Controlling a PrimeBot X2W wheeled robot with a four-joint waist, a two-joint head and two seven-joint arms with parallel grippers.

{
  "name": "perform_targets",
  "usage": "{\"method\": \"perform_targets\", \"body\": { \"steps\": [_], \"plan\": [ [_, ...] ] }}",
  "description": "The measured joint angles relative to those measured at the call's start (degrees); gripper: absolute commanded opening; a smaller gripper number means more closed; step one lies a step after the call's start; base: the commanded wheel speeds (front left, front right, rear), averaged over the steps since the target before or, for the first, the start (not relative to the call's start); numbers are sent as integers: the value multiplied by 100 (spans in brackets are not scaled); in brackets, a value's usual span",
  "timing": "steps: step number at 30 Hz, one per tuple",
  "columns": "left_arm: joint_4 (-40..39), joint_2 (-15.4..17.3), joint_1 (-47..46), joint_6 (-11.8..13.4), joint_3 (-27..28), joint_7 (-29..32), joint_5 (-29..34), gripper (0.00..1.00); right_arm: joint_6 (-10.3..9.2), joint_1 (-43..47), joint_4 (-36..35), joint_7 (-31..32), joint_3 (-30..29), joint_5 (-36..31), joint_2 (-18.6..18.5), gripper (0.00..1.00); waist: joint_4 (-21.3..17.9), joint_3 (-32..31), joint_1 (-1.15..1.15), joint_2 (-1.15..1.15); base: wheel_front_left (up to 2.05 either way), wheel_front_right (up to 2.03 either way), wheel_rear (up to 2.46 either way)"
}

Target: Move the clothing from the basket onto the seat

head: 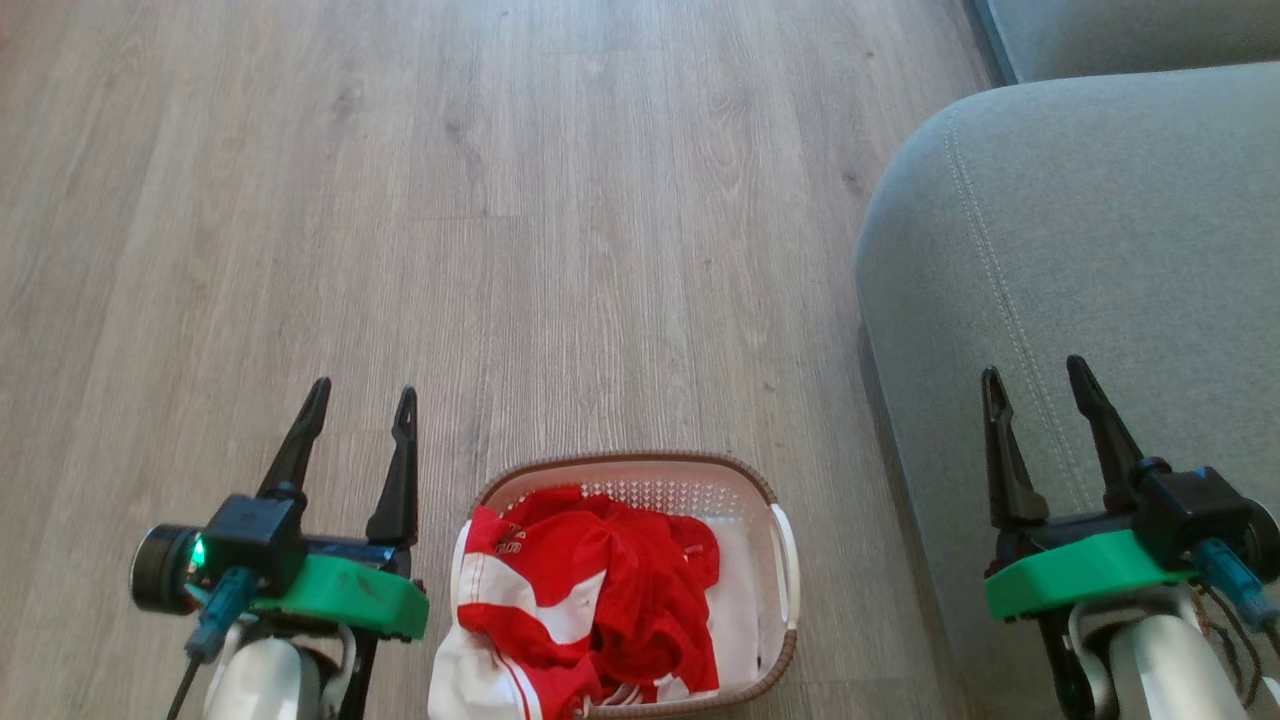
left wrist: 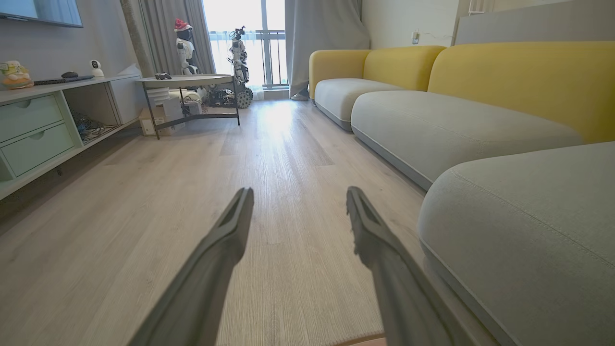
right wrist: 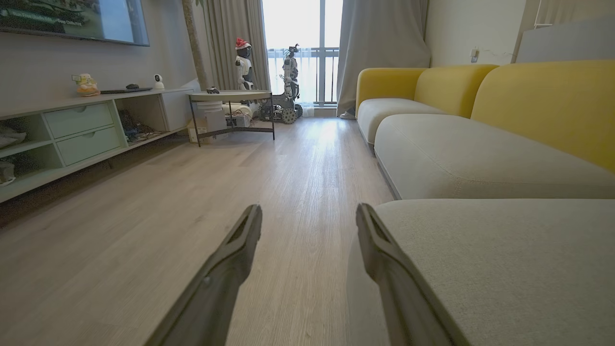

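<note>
Task not yet begun: the clothing (head: 600, 590) lies heaped in the basket (head: 620, 462) at six o'clock (a white panel spilling over the rim), the seat (head: 1100, 250) waiting at three o'clock, left gripper (head: 362, 392) and right gripper (head: 1035, 365) empty, jaws apart.

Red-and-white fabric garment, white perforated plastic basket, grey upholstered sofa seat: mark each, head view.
Red-and-white fabric garment (head: 610, 590): head view, bunched red middle.
White perforated plastic basket (head: 660, 493): head view, perforated far wall.
Grey upholstered sofa seat (head: 1120, 250): head view, bare cushion top.
</note>
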Motion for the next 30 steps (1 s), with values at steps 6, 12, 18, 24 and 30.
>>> {"method": "perform_targets", "body": {
  "steps": [6,12,18,24,30],
  "plan": [
    [23,0,-1,0,2,0,-1,100,0,-2,0,0,0,1,0,100,-38,49,0,0,0,0,0],
    [63,0,-14,-1,7,-1,-19,100,0,-30,-4,0,4,1,0,100,-112,131,0,0,0,0,0],
    [225,-1,-131,-9,0,-1,-62,100,0,-222,-82,0,-4,2,1,100,-248,262,0,0,0,0,0],
    [444,-1,-275,-56,-4,-1,-114,100,0,-268,-165,0,-9,38,4,100,-427,502,0,0,0,0,0],
    [816,38,-583,-111,-31,-1,-156,100,0,-581,-294,0,47,55,13,100,-650,891,0,0,0,0,0]
  ]
}}
